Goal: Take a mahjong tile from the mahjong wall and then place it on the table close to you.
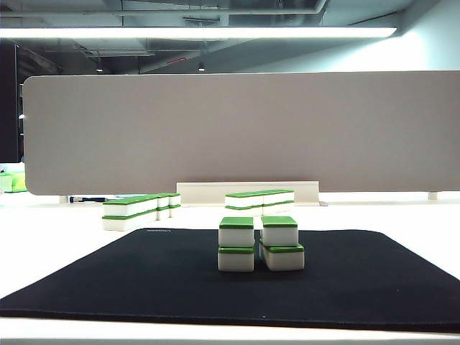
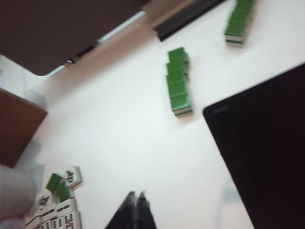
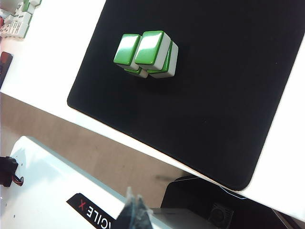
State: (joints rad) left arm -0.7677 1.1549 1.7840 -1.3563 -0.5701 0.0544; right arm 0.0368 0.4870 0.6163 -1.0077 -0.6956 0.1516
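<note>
White counter (image 1: 50,251) carries a black mat (image 1: 144,280), on which we see the mahjong wall (image 1: 260,243) stacked two high near the middle. We note the left gripper (image 2: 136,196) above bare counter beside loose tiles (image 2: 59,198), jaws together, empty. Right gripper (image 3: 134,195) hangs off the counter's near edge, jaws together, empty.

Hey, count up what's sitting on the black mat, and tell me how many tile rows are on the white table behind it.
Tiles stacked on the mat: 4, in two side-by-side piles of two
Tile rows on the white table behind the mat: 2, a left row and a right row
Total: 6
</note>
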